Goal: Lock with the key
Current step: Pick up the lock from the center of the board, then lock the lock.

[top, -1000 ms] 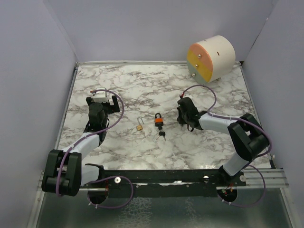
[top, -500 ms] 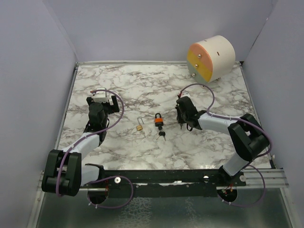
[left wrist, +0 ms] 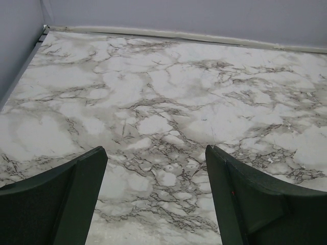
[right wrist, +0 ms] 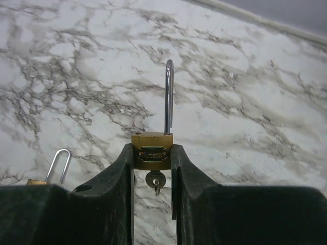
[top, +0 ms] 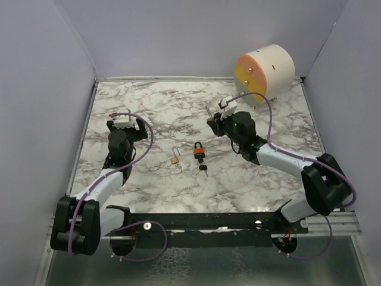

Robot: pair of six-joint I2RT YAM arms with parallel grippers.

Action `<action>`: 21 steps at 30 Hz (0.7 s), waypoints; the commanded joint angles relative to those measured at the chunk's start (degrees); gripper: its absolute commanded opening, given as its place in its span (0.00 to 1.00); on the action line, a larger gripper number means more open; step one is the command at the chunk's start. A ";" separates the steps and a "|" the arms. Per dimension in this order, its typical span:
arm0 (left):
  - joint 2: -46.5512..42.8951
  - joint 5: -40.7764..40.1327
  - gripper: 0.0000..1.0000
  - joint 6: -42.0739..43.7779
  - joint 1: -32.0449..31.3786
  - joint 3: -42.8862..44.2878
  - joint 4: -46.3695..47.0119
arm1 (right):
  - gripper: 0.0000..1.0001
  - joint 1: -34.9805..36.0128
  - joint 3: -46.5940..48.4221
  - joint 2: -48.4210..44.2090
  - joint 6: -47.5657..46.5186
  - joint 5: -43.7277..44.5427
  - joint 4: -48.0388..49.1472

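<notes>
Brass padlock (right wrist: 152, 149) is pinched by its body between the narrowly parted fingers of the right gripper (right wrist: 152, 159), held above the marble table (top: 161, 107). Its long axis runs straight out from the wrist: shackle (right wrist: 168, 97) pointing away and apparently raised, key (right wrist: 155, 180) hanging from the base on the wrist side. The left gripper (left wrist: 156, 196), jaws wide and empty, hovers well apart to the left. Turning the key likely means a reach across, over the orange lock (top: 198, 149) on the table.
</notes>
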 commanded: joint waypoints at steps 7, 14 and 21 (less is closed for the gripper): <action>-5.04 6.37 0.84 -3.68 0.02 2.56 1.26 | 0.01 -1.84 -12.19 -7.00 -14.29 -28.46 35.44; -7.30 15.74 0.81 -6.30 -0.01 4.36 2.77 | 0.01 -13.57 -13.69 -6.21 2.38 -49.68 45.77; -5.21 35.61 0.80 -9.85 -0.17 7.93 7.10 | 0.01 -20.33 -14.29 -1.18 17.97 -63.10 61.29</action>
